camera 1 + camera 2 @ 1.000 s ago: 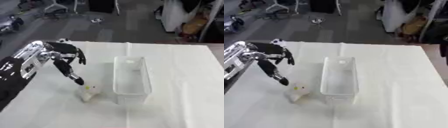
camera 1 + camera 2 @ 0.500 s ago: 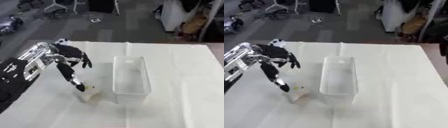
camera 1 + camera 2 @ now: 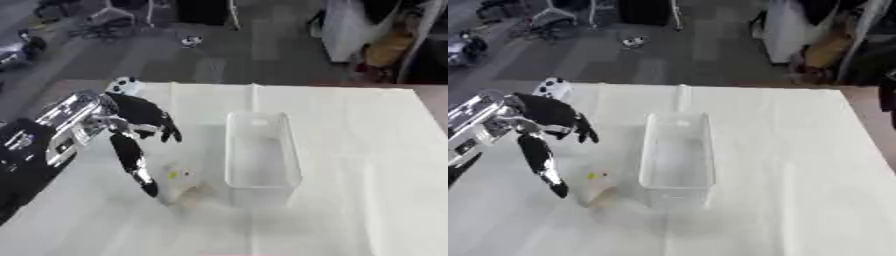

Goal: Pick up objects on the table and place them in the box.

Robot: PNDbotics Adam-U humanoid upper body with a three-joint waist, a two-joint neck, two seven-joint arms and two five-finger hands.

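Though object (image 3: pixel 185 184) bears yellow mark, nothing legible; left hand (image 3: pixel 140 131) beside.

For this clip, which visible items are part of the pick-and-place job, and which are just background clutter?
Part of the job:
- pale object with a yellow spot, on the table beside the box
- clear box
- left hand, open, a finger reaching down by the object

Just lying about:
- small black-and-white thing at the table's far left edge
- white table cover

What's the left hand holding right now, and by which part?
Nothing. The left hand is open beside the small pale object on the table, next to the clear box.
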